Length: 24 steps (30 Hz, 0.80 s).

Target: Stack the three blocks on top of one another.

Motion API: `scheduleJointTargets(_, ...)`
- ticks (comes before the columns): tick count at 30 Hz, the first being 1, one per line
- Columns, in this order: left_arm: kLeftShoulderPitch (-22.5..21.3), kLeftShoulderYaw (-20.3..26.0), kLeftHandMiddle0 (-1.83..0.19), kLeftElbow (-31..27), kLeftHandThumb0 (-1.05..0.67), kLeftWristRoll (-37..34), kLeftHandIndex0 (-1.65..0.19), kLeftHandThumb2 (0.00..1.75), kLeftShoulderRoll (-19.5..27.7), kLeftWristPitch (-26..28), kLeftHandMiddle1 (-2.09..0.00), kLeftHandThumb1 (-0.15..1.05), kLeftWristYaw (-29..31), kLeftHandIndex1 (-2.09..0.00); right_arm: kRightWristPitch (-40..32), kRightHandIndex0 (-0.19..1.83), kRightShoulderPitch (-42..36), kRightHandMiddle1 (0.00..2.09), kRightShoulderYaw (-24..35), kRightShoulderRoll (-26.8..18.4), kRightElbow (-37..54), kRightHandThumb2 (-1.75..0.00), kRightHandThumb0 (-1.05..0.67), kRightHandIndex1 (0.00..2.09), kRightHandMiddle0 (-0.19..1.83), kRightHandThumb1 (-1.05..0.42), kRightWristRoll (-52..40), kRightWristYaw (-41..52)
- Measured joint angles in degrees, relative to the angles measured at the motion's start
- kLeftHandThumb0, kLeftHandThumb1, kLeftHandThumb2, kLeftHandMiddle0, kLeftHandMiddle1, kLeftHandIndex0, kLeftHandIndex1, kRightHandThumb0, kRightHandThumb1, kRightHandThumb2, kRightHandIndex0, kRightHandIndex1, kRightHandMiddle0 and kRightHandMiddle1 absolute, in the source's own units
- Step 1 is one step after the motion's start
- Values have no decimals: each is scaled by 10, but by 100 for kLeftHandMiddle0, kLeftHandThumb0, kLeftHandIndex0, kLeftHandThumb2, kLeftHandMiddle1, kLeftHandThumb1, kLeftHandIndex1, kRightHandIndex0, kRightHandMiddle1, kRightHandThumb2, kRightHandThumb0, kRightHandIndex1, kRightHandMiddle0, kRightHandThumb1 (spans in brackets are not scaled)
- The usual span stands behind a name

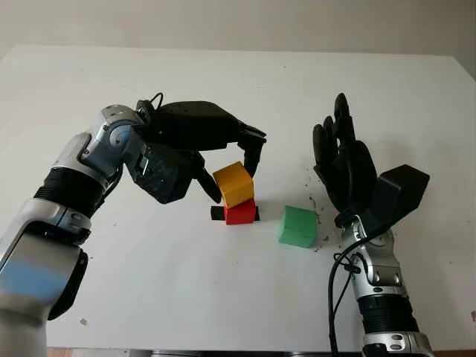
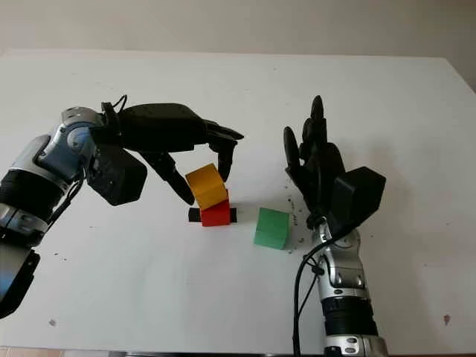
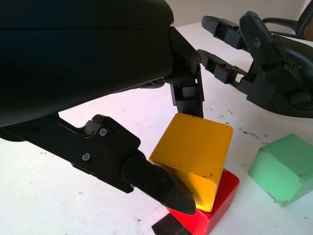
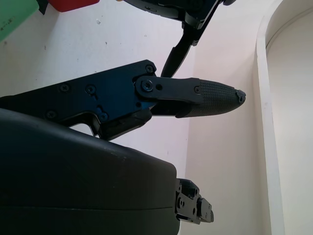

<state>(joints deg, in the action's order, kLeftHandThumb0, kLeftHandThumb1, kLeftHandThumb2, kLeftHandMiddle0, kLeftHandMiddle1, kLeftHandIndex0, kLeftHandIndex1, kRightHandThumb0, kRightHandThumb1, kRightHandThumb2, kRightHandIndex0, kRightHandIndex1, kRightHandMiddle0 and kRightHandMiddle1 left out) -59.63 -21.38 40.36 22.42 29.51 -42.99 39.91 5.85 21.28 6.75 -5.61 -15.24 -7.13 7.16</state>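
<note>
Left hand (image 1: 227, 160) brackets yellow block (image 1: 234, 184) atop red block (image 1: 239, 213), blocking frame centre. Green block (image 1: 299, 226) just right of the stack; right hand (image 1: 343, 160) upright beyond it. Desk (image 1: 186, 290) bare across lower and upper frame.

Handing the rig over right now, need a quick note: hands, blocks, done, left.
Left hand: fingers either side of the yellow block, which sits tilted on the red block; whether it grips is unclear.
Right hand: open, raised beside the green block.
Green block: alone on the table, right of the stack.
Done: yellow on red, not square.
Left: settle yellow, add green.
</note>
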Motion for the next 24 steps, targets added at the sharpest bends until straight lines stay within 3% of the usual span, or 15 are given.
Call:
scheduleJointTargets(18, -24, -6, -22, 13, -43, 44, -44, 5, -11, -47, -7, 91, -31, -152, 0, -19, 0, 5, 0, -1, 4, -43, -75, 3, -16, -105, 0, -1)
scheduleJointTargets(24, -24, -6, -20, 15, -44, 60, -48, 5, -10, -49, -5, 86, -46, -101, -2, -19, 0, 5, 0, -1, 7, -44, -75, 2, -17, -105, -2, 1)
